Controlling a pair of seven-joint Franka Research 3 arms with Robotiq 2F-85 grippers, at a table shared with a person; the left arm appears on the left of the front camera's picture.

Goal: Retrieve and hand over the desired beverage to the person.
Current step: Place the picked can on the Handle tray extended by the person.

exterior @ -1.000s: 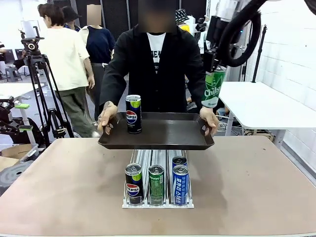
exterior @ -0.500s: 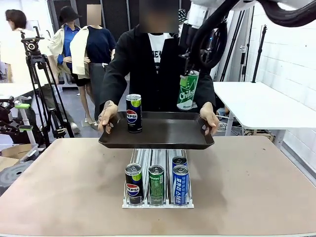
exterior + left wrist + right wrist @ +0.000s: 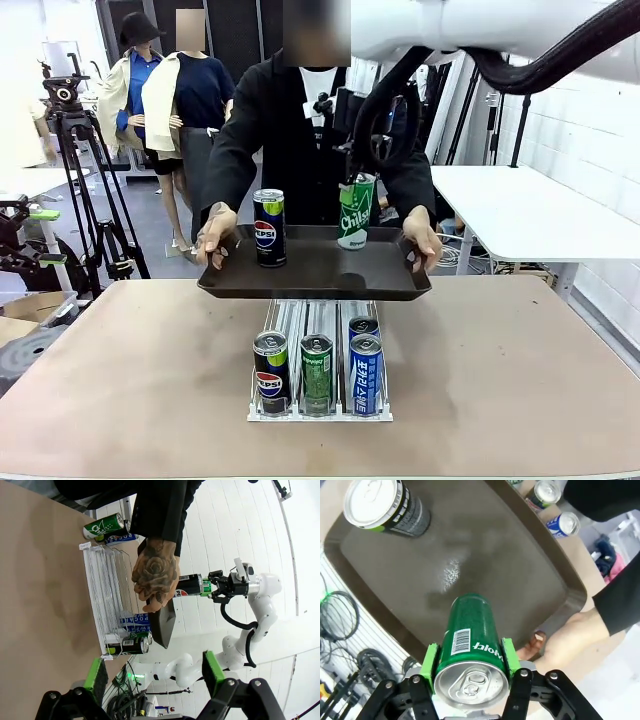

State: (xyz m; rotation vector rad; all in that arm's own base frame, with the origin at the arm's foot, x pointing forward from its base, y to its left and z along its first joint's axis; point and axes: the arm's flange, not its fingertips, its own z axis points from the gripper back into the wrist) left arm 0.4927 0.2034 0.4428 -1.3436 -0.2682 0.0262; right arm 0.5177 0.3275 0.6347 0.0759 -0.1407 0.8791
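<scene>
Person (image 3: pixel 300 130) stands at far side of table (image 3: pixel 520 370), holding a dark tray (image 3: pixel 315 272) w/ both hands: one hand (image 3: pixel 216 236) on tray's left edge, other hand (image 3: pixel 424 238) on its right edge. Tray is held above the table, over the can rack (image 3: pixel 320 400).

R gripper (image 3: pixel 470 667) is clamped on a green can (image 3: pixel 355 212), green pads on both sides of it near the top. Can is upright, low over right-centre of tray, bottom at or just above tray floor; can't tell if touching. Pepsi can (image 3: pixel 269 228) stands upright on tray's left part, well apart from green can.

Rack on table has three cans at front: Pepsi (image 3: pixel 271 372), green (image 3: pixel 317 374), blue (image 3: pixel 365 374); another blue can (image 3: pixel 363 327) behind in right lane.

L gripper (image 3: pixel 155 672) is spread wide, nothing between fingers, off to the side of table.
</scene>
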